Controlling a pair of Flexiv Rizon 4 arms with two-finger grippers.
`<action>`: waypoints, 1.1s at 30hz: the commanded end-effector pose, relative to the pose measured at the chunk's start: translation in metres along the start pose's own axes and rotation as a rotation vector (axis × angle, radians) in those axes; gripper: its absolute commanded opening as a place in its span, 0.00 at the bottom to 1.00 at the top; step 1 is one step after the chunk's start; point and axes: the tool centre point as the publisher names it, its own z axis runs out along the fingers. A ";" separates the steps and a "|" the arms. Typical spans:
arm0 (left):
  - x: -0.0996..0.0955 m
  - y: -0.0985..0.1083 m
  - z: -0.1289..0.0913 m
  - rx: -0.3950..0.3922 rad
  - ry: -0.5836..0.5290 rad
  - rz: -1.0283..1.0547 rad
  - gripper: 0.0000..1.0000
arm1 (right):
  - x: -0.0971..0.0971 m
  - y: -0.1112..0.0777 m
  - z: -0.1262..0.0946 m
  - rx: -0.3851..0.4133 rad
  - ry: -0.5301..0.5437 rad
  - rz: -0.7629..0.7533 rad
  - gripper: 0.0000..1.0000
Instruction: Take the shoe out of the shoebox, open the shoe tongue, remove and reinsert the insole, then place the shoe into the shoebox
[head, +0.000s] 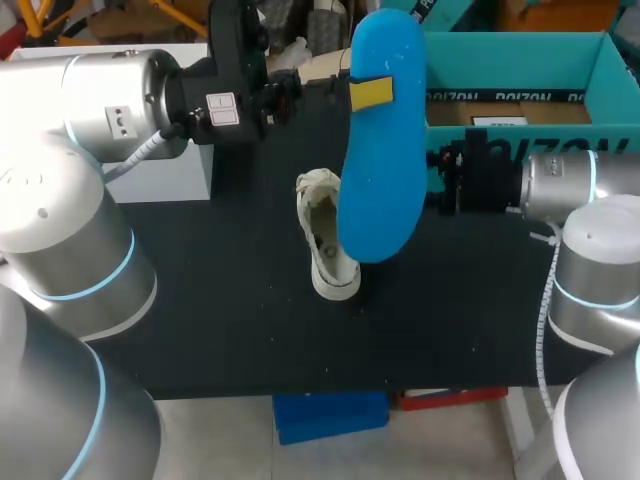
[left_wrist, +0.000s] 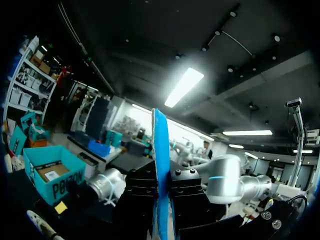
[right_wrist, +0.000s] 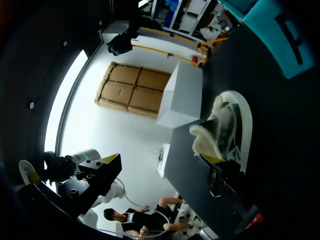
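Insole (head: 385, 180), blue foam, light & floppy, is pinched near one end by left gripper (head: 368, 92) above table (head: 220, 290) middle; regrip nearer mid-length. Shoe (head: 322, 235) sits below, soft. Right gripper (right_wrist: 214, 160) by shoe, open, empty. Shoebox (head: 500, 62) at back right corner.

Robot lab: two silver industrial arms, left arm (head: 60, 230) and right arm (head: 590, 260), over a black-topped bench (head: 220, 300) below the left gripper (head: 372, 93).

Cameras around the shoe (head: 322, 240)
Head looks down on it from high above; right wrist shares it from close beside; left wrist faces upward.
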 end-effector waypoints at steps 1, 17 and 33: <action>0.001 0.001 0.000 -0.003 -0.003 -0.001 0.00 | 0.002 0.003 0.004 -0.009 -0.023 0.007 1.00; -0.035 0.072 0.005 -0.047 -0.055 0.366 0.00 | 0.002 0.003 0.004 -0.009 -0.023 0.007 1.00; -0.042 0.085 0.002 -0.035 -0.047 0.306 0.00 | 0.002 0.003 0.004 -0.009 -0.023 0.007 1.00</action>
